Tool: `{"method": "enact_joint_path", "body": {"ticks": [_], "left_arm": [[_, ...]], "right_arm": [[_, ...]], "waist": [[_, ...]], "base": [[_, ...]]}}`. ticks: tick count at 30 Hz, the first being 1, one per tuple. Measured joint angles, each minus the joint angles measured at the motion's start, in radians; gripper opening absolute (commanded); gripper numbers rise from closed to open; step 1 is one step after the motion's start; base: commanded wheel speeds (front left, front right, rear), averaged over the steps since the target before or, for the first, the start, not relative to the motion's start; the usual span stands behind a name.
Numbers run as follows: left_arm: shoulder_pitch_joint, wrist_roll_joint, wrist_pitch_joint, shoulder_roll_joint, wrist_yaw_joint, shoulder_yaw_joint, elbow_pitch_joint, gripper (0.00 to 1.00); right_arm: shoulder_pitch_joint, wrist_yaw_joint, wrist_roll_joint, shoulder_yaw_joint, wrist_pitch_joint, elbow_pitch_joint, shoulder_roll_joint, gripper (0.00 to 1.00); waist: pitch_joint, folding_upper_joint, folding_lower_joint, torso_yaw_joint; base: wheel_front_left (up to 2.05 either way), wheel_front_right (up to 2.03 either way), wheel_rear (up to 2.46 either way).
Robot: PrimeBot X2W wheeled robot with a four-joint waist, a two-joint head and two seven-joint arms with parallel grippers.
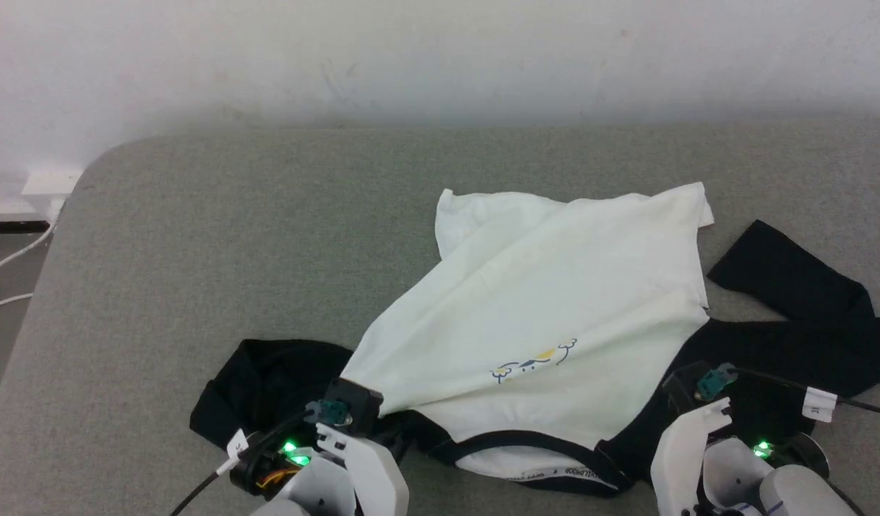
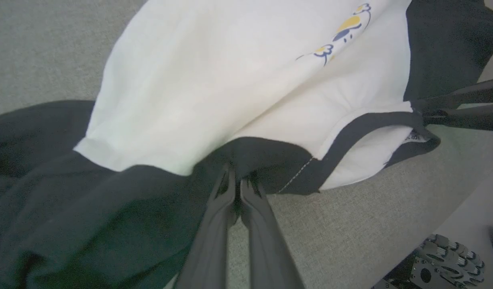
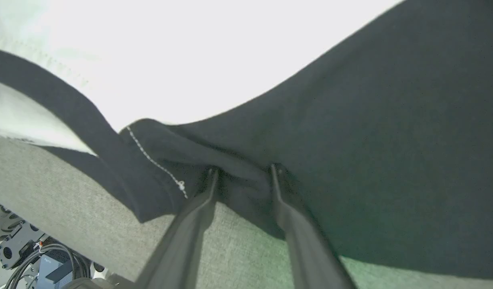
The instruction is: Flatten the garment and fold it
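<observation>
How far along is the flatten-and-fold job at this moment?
Early. Nothing looks done: the garment lies rumpled and skewed on the grey surface. In hand: the left gripper is shut on black fabric beside the collar, the right gripper stands open around a black fold on the collar's other side. Left: closing that grip, flattening, all folding.

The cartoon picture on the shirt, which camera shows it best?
The left wrist view: the cartoon picture looks big there, yellow and blue clear. The head view has it whole but tiny. The right wrist view looks at black and white cloth of the shirt.
</observation>
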Motion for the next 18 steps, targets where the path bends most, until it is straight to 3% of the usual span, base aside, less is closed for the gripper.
{"method": "enact_joint_path", "body": {"ticks": [8, 12, 18], "left_arm": [[0.005, -0.007, -0.044, 0.018, 0.013, 0.026, -0.025, 0.00], [0.002, 0.003, -0.069, 0.051, 0.029, 0.058, -0.104, 0.00], [-0.095, 0.044, -0.077, 0.105, 0.045, 0.121, -0.238, 0.00]], "right_arm": [[0.000, -0.004, 0.042, 0.031, -0.052, -0.039, -0.022, 0.00], [-0.007, -0.004, 0.024, -0.008, -0.104, -0.188, -0.048, 0.00], [-0.067, -0.004, -0.013, -0.107, -0.092, -0.438, -0.087, 0.00]], "waist": [[-0.039, 0.0000, 0.0004, -0.007], [-0.078, 0.0000, 0.0003, -0.009], [-0.146, 0.0000, 0.0002, -0.011]], "base": [[0.00, 0.00, 0.00], [0.00, 0.00, 0.00], [0.00, 0.00, 0.00]]}}
